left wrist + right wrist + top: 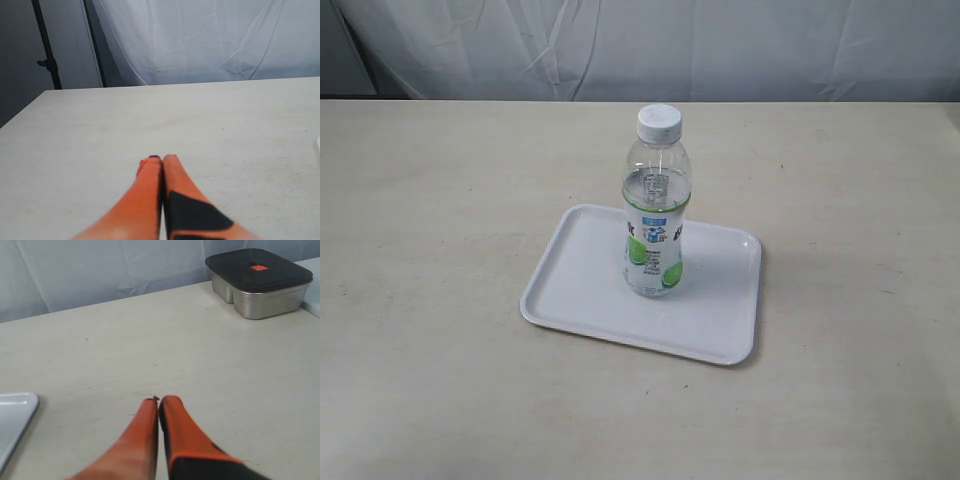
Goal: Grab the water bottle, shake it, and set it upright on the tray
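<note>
The water bottle [655, 205], clear with a white cap and a lime-printed label, stands upright on the white tray [580, 275] in the middle of the table in the exterior view. Neither arm shows in that view. My left gripper [162, 158] is shut with nothing between its orange fingers, raised over bare tabletop; the bottle is out of the left wrist view. My right gripper [158, 399] is shut and empty too, with a corner of the tray [12, 417] off to one side of it.
A steel lunch box with a black lid [259, 282] sits far beyond the right gripper. A white cloth backdrop [650, 45] hangs behind the table. A dark stand pole [46, 45] rises past the table edge in the left wrist view.
</note>
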